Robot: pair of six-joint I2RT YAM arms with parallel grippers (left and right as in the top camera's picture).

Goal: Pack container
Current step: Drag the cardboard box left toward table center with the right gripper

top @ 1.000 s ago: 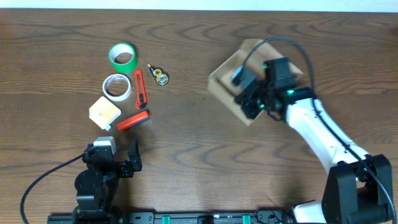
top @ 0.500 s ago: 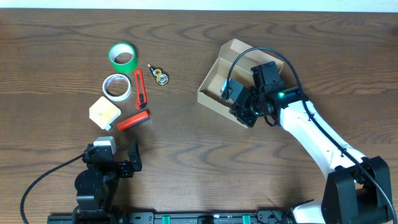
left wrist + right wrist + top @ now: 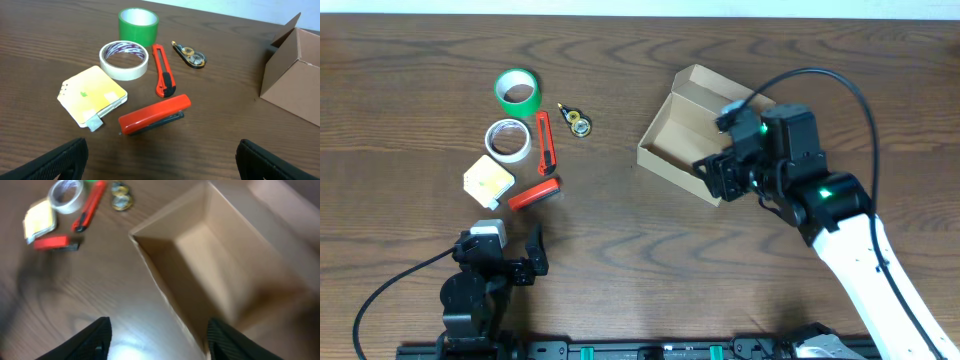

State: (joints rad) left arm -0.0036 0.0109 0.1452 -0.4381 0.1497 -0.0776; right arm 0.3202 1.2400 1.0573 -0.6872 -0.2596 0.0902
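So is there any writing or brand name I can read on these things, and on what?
No text here can be read.
Purple print inside the white tape roll: too small to read.
Green mark on the yellow pad: no legible words.
The container: plain, unmarked.

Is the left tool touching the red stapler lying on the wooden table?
Apart. The left wrist view shows the open left tool with both fingers short of the red stapler, bare wooden table between them.
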